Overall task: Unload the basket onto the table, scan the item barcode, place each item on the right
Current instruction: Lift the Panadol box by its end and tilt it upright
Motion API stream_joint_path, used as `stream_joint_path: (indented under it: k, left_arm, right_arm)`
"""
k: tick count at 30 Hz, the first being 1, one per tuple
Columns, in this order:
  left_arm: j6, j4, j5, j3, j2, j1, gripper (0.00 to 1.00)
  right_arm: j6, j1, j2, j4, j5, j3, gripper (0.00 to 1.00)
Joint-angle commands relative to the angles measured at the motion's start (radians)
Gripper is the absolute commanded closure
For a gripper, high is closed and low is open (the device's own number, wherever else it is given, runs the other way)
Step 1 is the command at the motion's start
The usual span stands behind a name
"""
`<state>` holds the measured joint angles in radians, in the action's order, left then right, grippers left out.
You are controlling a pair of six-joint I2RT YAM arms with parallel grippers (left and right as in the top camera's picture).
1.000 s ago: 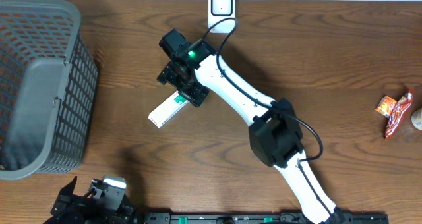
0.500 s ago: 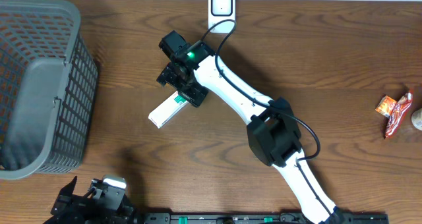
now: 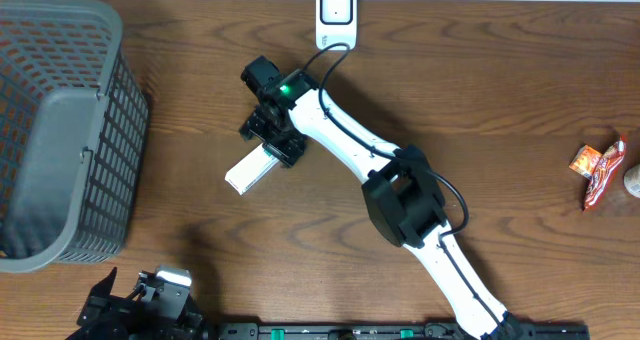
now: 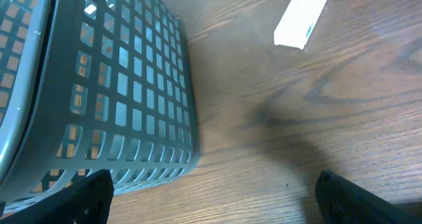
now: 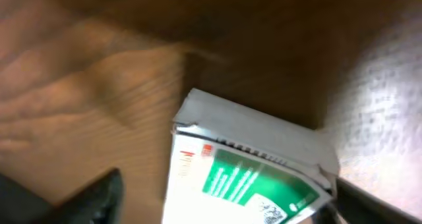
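Note:
The item, a long white box (image 3: 248, 169) with a green label, lies flat on the wooden table left of centre. My right gripper (image 3: 272, 139) is down over its upper right end. In the right wrist view the box (image 5: 244, 165) fills the space between the jaws of the right gripper (image 5: 224, 201). One finger (image 5: 99, 194) stands a little apart from the box and the other (image 5: 349, 199) is at its edge, so the jaws are open around it. The white barcode scanner (image 3: 336, 8) stands at the table's far edge. My left gripper (image 4: 214, 197) is open and empty near the front edge.
A large grey basket (image 3: 60, 130) fills the left side, and its wall (image 4: 125, 92) is close to my left gripper. The box (image 4: 302, 16) shows at the top of the left wrist view. A red snack packet (image 3: 598, 170) lies at the far right.
My right gripper has dropped lower onto the box's end and its jaws have narrowed around it. The box and the left arm have not moved.

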<state>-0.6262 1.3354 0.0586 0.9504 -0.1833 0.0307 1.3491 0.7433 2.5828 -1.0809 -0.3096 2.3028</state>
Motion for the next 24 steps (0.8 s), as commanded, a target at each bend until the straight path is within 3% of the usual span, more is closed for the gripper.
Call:
stream_joint_path:
  k: [1,6,11,18,24]
  left_arm:
    - [-0.002,0.0,0.005,0.003,0.001,-0.004,0.02]
    - [-0.002,0.0,0.005,0.003,0.001,-0.004,0.02]
    - [-0.002,0.0,0.005,0.003,0.001,-0.004,0.02]
    - [-0.002,0.0,0.005,0.003,0.001,-0.004,0.02]
    - [-0.002,0.0,0.005,0.003,0.001,-0.004,0.02]
  right_arm:
    - [-0.019,0.012,0.063,-0.024,0.01,-0.008,0.36]
    - [-0.035,0.012,0.063,-0.092,0.058,-0.008,0.45]
    - [-0.101,0.012,0.063,-0.09,0.066,-0.008,0.48]
    - [-0.216,-0.008,0.059,-0.136,0.066,-0.008,0.66]
    - [-0.251,-0.021,0.048,-0.193,0.066,-0.007,0.66]
